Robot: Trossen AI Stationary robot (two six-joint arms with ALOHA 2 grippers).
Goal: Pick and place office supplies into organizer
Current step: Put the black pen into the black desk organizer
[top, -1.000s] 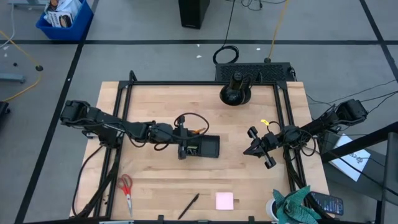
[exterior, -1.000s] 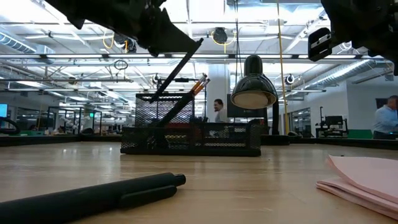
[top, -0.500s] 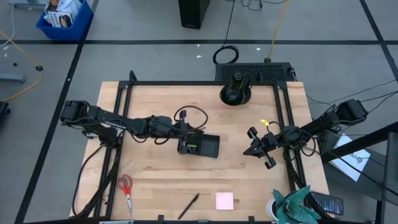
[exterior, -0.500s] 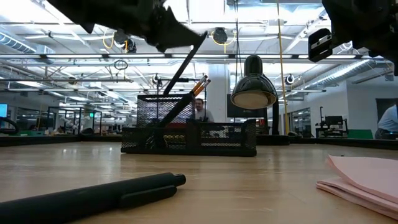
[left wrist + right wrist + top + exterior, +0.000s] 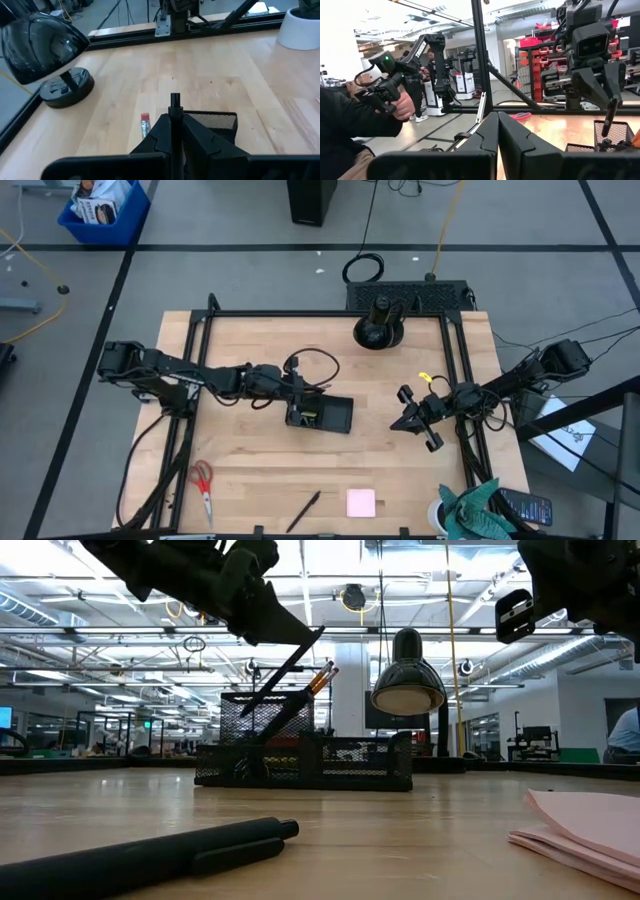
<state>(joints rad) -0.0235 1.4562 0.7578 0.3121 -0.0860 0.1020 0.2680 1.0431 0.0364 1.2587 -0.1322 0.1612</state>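
At the near edge of the table lie three loose supplies: the red-handled scissors [image 5: 203,485] toward the left corner, a black pen [image 5: 303,511] near the middle, and the pink sticky-note pad [image 5: 361,502] just right of it; in the low view the same pen [image 5: 150,852] lies across the foreground with the pad [image 5: 585,823] at the right. Mid-table stands the black mesh organizer [image 5: 333,415], its taller cup section at the left end holding an orange pencil [image 5: 318,677] that leans to the right. The left gripper [image 5: 293,394] is positioned directly over that cup end, fingers clamped on a second black pen [image 5: 285,661] which slants down into the cup; the left wrist view shows the pen [image 5: 174,107] pinched between the fingers. The right gripper [image 5: 418,416] hangs to the right of the organizer, well apart from it, fingers closed together with nothing between them. Beyond, at the far edge, stands a black desk lamp [image 5: 378,326]. In the right wrist view a person [image 5: 355,125] is seen past the table
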